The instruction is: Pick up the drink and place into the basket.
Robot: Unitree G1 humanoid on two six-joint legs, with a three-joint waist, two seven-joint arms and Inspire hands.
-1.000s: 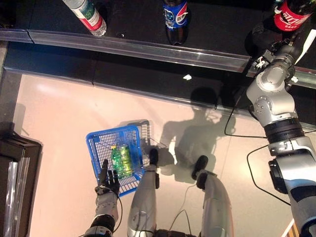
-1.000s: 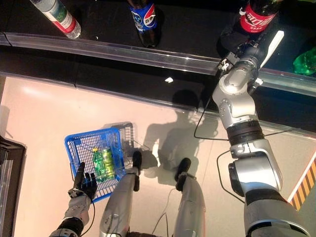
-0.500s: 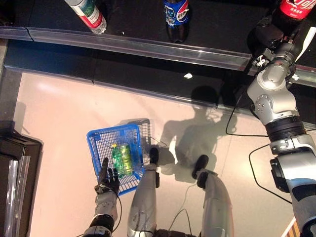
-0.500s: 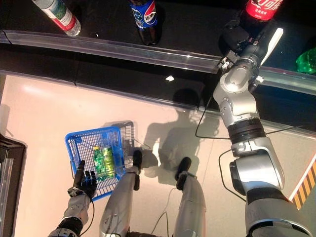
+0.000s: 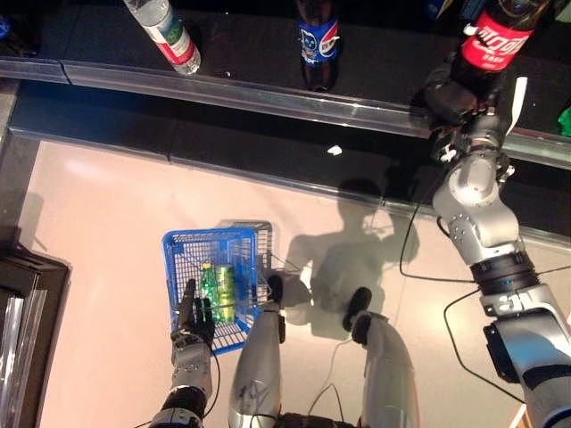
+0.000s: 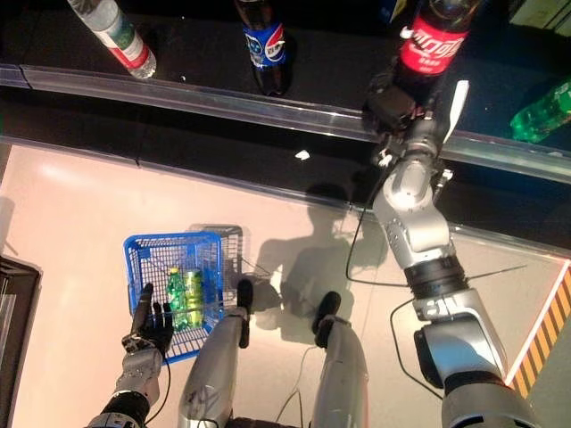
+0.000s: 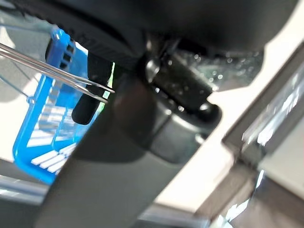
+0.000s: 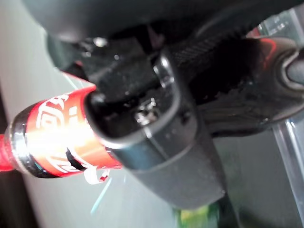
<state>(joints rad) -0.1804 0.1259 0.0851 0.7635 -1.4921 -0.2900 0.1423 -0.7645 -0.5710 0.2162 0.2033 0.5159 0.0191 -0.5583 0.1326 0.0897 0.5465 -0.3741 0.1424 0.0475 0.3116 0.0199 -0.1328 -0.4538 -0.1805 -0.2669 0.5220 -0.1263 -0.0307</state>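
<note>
A cola bottle with a red label [image 5: 489, 43] [image 8: 52, 137] is held up over the dark counter at the far right. My right hand [image 5: 451, 93] [image 6: 393, 100] is curled round its lower part, thumb across the label in the right wrist view. A blue basket [image 5: 178, 245] [image 7: 40, 142] hangs over the pale floor at lower left. In it lie a green bottle [image 5: 209, 287] and a green can [image 5: 226, 289]. My left hand [image 5: 191, 321] [image 6: 147, 328] hangs at the basket's near rim with its fingers straight, holding the wire handle.
On the counter behind a glass edge [image 5: 250, 89] stand a clear bottle with a red and green label [image 5: 168, 31] and a dark bottle with a blue label [image 5: 318, 43]. A green bottle [image 6: 540, 111] lies at far right. A dark frame [image 5: 22, 294] borders the floor at left.
The camera has shifted. My right hand has closed in on the cola bottle, and hand and bottle now sit further left relative to the blue-label bottle. The left hand stays by the basket.
</note>
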